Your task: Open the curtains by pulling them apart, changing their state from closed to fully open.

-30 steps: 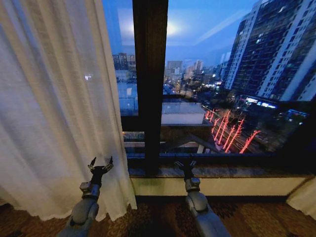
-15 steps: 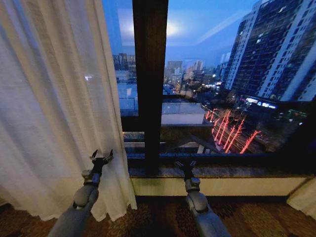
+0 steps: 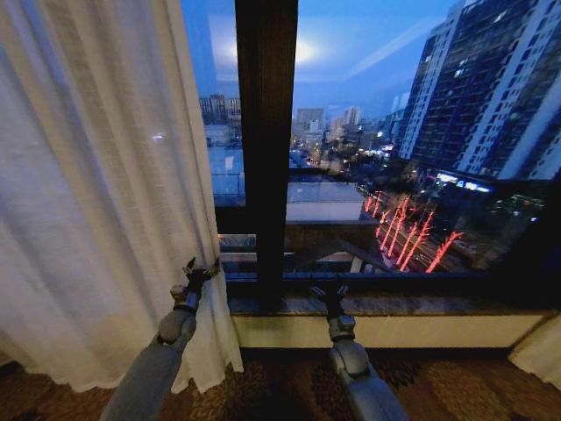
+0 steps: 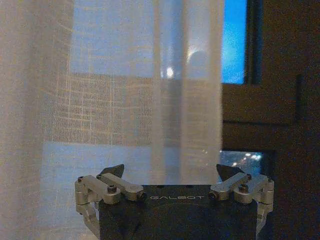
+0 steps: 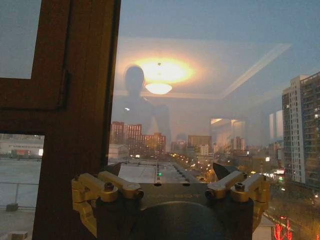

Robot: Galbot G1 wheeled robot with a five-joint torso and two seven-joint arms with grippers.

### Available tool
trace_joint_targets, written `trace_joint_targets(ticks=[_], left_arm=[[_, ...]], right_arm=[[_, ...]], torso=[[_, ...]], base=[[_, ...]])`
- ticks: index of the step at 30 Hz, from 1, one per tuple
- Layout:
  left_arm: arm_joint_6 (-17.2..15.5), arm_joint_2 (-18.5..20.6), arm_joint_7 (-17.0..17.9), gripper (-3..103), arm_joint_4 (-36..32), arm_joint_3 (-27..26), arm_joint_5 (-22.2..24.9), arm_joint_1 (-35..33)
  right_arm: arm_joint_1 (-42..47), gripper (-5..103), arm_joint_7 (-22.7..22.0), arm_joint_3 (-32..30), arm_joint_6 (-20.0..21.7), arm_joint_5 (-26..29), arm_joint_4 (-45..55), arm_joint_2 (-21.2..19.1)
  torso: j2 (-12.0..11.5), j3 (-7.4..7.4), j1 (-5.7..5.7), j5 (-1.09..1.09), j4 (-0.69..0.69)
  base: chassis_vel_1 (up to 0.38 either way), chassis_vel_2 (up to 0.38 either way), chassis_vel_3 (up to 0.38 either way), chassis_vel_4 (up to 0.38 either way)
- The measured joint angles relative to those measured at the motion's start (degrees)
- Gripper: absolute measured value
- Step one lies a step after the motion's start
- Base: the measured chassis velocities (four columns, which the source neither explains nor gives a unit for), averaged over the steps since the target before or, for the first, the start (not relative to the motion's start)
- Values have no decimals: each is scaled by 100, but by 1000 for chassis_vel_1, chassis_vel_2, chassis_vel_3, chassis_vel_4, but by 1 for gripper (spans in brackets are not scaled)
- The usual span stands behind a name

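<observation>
The left sheer white curtain [image 3: 96, 202] hangs pleated over the left part of the window, its inner edge beside the dark window post [image 3: 266, 132]. My left gripper [image 3: 200, 267] is open, low at that inner edge. In the left wrist view the curtain [image 4: 125, 100] hangs right in front of the left gripper [image 4: 170, 172], with an edge fold between the spread fingertips and not pinched. My right gripper [image 3: 331, 292] is open before the sill, facing bare glass; the right wrist view shows the right gripper [image 5: 169, 169] holding nothing. A strip of pale fabric [image 3: 539, 351] shows at the lower right corner.
The stone window sill [image 3: 394, 305] runs along under the glass, with a pale wall strip below it. Patterned carpet [image 3: 280, 386] covers the floor between the two arms. The dark window frame [image 5: 75, 100] stands close beside the right gripper.
My left gripper has moved right, from in front of the curtain's lower pleats to its inner edge. The right arm has stayed still.
</observation>
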State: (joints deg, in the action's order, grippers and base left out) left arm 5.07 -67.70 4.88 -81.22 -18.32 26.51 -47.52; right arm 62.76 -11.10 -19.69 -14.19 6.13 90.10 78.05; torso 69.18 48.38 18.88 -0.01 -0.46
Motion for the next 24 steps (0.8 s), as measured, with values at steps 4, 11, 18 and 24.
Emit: trace_joint_targets(ticks=[4, 11, 18, 24], left_arm=[[50, -41, -73, 103, 421, 98, -2, 370], [172, -121, -288, 88, 516, 78, -34, 425], [307, -28, -316, 61, 495, -43, -28, 242], [357, 22, -316, 39, 518, -111, 24, 215]], right_arm=[[0, 100, 0, 0, 0, 0, 0, 0], [0, 100, 0, 0, 0, 0, 0, 1], [0, 100, 0, 0, 0, 0, 0, 0], [0, 100, 0, 0, 0, 0, 0, 0]], torso=[[0, 0, 0, 0, 0], [0, 0, 0, 1, -1], [0, 0, 0, 0, 0], [0, 0, 0, 0, 0]], base=[[0, 0, 0, 0], [0, 0, 0, 0], [0, 0, 0, 0], [0, 0, 0, 0]])
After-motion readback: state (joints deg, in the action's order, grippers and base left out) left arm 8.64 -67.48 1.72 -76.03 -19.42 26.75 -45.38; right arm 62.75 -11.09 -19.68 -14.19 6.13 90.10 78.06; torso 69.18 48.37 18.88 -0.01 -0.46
